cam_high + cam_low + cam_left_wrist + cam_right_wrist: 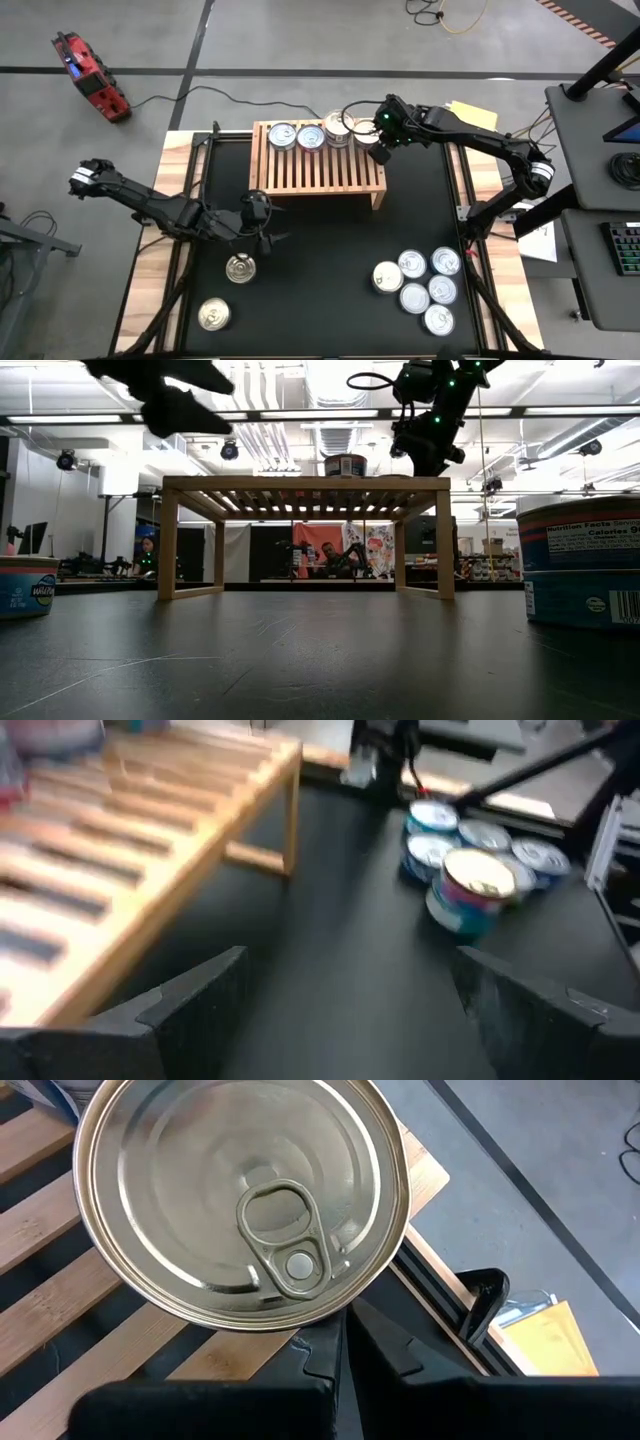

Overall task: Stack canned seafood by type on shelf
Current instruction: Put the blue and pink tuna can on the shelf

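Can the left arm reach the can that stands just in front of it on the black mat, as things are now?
Probably yes. The left gripper is open above the mat, close to that can, and nothing lies between them.

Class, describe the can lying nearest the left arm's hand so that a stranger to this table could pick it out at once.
Start at the wooden shelf at the far side of the black table. Come towards the near edge on the left, where two cans lie apart from the cluster of seven on the right. It is the can closer to the shelf, just beyond the open left hand; its partner sits nearer the table's edge.
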Controlling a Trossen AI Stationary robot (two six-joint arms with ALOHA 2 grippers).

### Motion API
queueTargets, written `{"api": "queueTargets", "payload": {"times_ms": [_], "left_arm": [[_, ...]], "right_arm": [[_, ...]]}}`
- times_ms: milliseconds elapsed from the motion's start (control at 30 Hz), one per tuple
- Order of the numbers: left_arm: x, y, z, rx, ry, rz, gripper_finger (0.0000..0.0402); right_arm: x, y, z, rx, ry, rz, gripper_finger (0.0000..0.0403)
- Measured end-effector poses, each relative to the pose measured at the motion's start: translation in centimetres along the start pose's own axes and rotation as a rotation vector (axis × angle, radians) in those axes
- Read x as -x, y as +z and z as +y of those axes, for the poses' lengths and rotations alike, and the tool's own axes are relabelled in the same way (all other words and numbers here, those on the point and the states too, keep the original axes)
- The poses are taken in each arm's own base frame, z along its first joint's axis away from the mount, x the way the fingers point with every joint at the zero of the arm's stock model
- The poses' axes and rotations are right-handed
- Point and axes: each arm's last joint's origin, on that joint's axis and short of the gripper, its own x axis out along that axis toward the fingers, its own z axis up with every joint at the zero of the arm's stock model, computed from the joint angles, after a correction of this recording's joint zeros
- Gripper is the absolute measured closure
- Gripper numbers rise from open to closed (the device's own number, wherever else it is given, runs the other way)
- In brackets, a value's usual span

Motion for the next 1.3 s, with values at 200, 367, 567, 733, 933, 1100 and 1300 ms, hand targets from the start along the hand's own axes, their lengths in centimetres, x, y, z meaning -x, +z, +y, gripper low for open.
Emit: {"api": "queueTargets", "payload": {"times_ms": [200, 367, 567, 733, 933, 1100, 1300], "left_arm": [[2.0, 0.5, 0.4, 0.049, 0.062, 0.153, 0.007], [2.8, 1.8, 0.4, 0.055, 0.1, 0.212, 0.007], [3.3, 2.4, 0.4, 0.039, 0.121, 0.245, 0.007], [3.4, 2.2, 0.6, 0.048, 0.141, 0.271, 0.007], [3.5, 2.0, 0.7, 0.055, 0.155, 0.288, 0.0071], [3.5, 2.0, 0.7, 0.055, 0.155, 0.288, 0.0071], [3.5, 2.0, 0.7, 0.054, 0.155, 0.289, 0.0071]], "right_arm": [[0.0, 0.0, 0.0, 0.009, 0.0, 0.002, 0.039], [0.0, 0.0, 0.0, 0.01, 0.0, 0.003, 0.039], [0.0, 0.0, 0.1, 0.011, 0.023, 0.003, 0.039], [0.0, 0.0, 0.1, 0.002, 0.041, -0.001, 0.039], [0.0, 0.2, 0.1, 0.015, 0.042, -0.02, 0.039], [0.0, 0.2, 0.1, 0.019, 0.043, -0.024, 0.039], [0.0, 0.2, 0.1, 0.021, 0.045, -0.024, 0.039]]}}
